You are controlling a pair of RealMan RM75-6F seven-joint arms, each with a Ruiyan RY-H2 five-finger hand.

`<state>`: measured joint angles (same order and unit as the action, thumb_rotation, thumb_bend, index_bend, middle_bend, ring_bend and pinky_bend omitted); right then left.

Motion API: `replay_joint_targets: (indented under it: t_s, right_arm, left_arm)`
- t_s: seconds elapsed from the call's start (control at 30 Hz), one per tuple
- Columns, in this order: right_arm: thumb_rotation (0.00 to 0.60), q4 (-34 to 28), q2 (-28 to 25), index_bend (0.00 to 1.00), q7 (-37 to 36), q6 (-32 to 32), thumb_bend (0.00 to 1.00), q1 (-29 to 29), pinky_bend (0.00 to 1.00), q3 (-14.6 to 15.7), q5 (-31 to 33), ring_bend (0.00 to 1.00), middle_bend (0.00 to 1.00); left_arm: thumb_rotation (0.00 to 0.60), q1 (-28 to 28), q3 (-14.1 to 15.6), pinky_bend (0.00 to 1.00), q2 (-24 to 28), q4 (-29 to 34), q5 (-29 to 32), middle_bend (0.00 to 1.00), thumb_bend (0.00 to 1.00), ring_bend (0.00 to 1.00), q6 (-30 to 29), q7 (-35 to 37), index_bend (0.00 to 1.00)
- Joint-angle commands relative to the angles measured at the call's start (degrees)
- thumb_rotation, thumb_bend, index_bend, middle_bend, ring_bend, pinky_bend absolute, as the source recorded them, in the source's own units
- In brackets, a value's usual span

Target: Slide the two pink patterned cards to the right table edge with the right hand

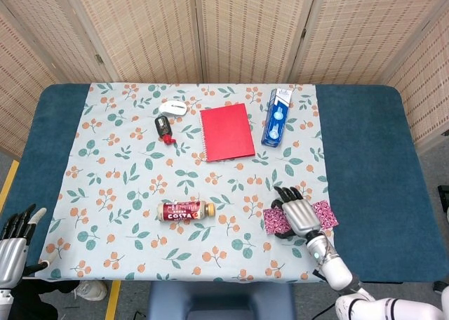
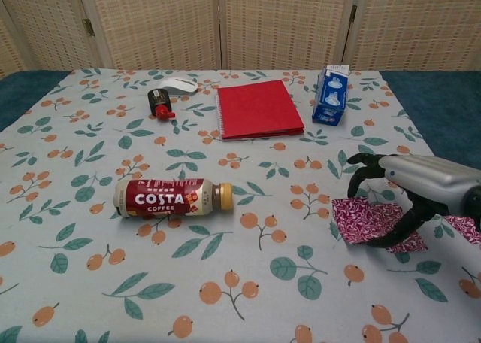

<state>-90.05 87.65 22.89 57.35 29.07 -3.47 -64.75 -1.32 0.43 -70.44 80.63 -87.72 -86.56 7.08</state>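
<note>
Three pink patterned cards lie on the floral cloth near the table's front right. The left card (image 2: 362, 219) (image 1: 276, 222) lies partly under my right hand (image 2: 409, 189) (image 1: 298, 211), whose curved fingertips (image 2: 359, 168) press down on it. The third card (image 1: 324, 213) (image 2: 464, 227) sits just right of the hand, partly hidden behind it in the chest view. My left hand (image 1: 15, 239) hangs off the table's front left corner, fingers spread, holding nothing.
A Costa coffee bottle (image 2: 170, 197) lies on its side left of the cards. Further back are a red notebook (image 2: 258, 108), a blue carton (image 2: 331, 95), a white mouse (image 2: 179, 85) and a small black-and-red object (image 2: 158, 101). Bare blue tabletop (image 1: 372, 180) runs along the right.
</note>
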Motion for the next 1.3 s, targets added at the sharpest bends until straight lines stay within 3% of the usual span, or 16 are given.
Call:
replay_joint_targets:
  t_s: [0.03,0.23,0.4,0.87,1.3]
  right_arm:
    - [0.528,-2.9,-5.3,0.32,-1.6,1.7,0.18,-1.0,0.0,0.6,-2.8,0.0,0.07]
    - [0.527,-3.0,-12.7,0.32,-6.7,1.1,0.18,-2.0,0.0,1.3,-5.1,0.0,0.07]
    - [0.526,0.6,-14.9,0.32,-12.2,0.0,0.18,-3.0,0.0,2.7,-7.7,0.0,0.07]
    - [0.526,13.8,-12.1,0.32,-22.6,-4.2,0.18,-3.1,0.0,4.7,-12.7,0.0,0.07]
    - [0.525,17.6,-10.3,0.27,-24.8,-5.2,0.18,-2.5,0.0,4.9,-14.9,0.0,0.07]
  left_arm:
    - [0.6,0.0,0.0,0.0,0.1,0.4,0.0,0.0,0.25,0.08,0.1,-0.3,0.12]
    - [0.6,-0.2,0.0,0.0,0.5,1.8,-0.1,0.0,0.25,0.08,0.2,-1.6,0.12]
    - [0.6,-0.2,-0.1,0.0,1.0,3.2,0.0,0.0,0.25,0.08,0.2,-3.0,0.12]
    - [0.6,0.2,0.2,0.0,2.1,7.1,-0.2,0.0,0.25,0.08,-0.4,-6.8,0.12]
    - [0.6,0.7,0.4,0.0,2.6,8.4,-0.3,0.0,0.25,0.08,-1.0,-7.6,0.12]
